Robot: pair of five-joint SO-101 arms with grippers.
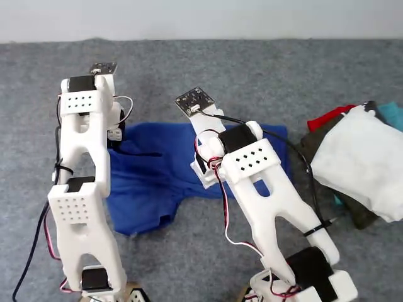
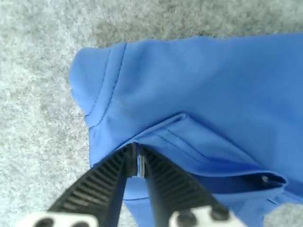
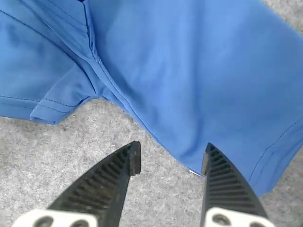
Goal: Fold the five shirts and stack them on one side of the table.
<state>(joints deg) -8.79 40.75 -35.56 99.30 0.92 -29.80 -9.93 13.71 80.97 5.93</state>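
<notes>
Table [image 1: 252, 69]: left jaws pinch shirt [image 2: 213, 85], right jaws spread.

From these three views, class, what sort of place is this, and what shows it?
Likely a robot lab bench for cloth folding: a grey carpeted table, the left gripper pinching a blue shirt, and a pile of shirts at one side.

1. blue shirt [image 1: 157, 182]: plain solid blue, stitching in matching blue;
2. tabletop [image 1: 283, 69]: speckled grey;
3. at the tabletop's right edge: white shirt [image 1: 365, 163], red shirt [image 1: 327, 117], teal shirt [image 1: 391, 113], dark olive shirt [image 1: 318, 139];
4. left arm [image 1: 82, 207] and right arm [image 1: 277, 195]: white;
5. left gripper [image 2: 136, 152] and right gripper [image 3: 171, 149]: black, ribbed.
</notes>
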